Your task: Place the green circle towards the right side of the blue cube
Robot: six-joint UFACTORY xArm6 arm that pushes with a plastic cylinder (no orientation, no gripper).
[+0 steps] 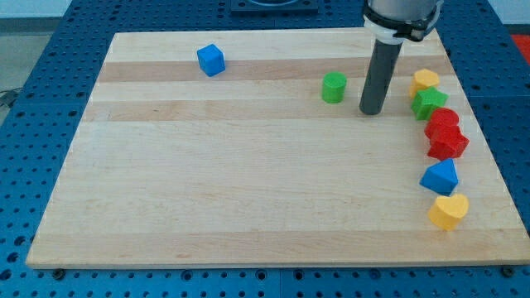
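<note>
my tip rests on the wooden board, holding nothing, just right of the green circle, apart from it. blue cube lies well away toward the view's top left. no writing legible.

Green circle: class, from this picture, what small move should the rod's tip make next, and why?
Probably slide my tip a short way toward the view's left, into the green circle. The tip sits just right of it and slightly lower, not yet touching, while the blue cube lies far off to the view's left and a little higher. A leftward push would carry the circle toward the cube's right side.
</note>
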